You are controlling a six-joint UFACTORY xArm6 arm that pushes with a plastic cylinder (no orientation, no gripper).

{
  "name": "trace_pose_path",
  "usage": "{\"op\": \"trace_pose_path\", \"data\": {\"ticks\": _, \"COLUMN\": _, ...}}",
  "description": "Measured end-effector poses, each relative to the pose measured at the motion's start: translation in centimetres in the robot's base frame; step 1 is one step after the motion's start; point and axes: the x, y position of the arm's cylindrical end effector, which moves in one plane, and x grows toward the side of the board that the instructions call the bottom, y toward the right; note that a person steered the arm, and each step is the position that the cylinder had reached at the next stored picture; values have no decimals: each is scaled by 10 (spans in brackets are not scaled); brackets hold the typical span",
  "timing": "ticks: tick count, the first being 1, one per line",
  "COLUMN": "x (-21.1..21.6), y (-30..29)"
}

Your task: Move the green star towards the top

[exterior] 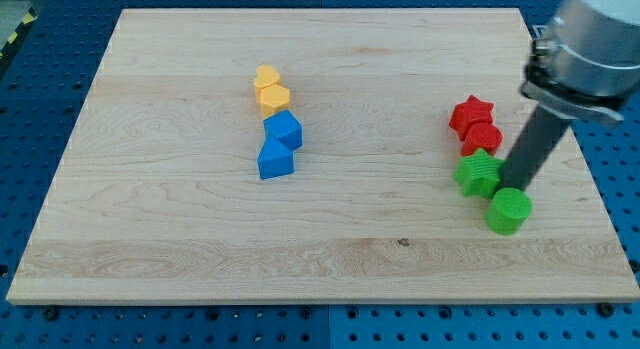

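Observation:
The green star [479, 173] lies at the view's right, just below two red blocks. My tip [512, 188] rests at the star's lower right edge, between the star and a green cylinder [508, 210]. The dark rod rises up and to the right from there. A red star [471, 115] sits above a second red block [483, 138], which touches the green star's top.
Two yellow blocks [270, 90] stand near the view's top centre, with two blue blocks [279, 144] just below them. The wooden board [150, 239] ends close to the right of the green cylinder.

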Motion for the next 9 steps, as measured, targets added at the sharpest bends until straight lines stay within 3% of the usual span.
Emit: {"op": "trace_pose_path", "data": {"ticks": 9, "x": -6, "y": -69}}
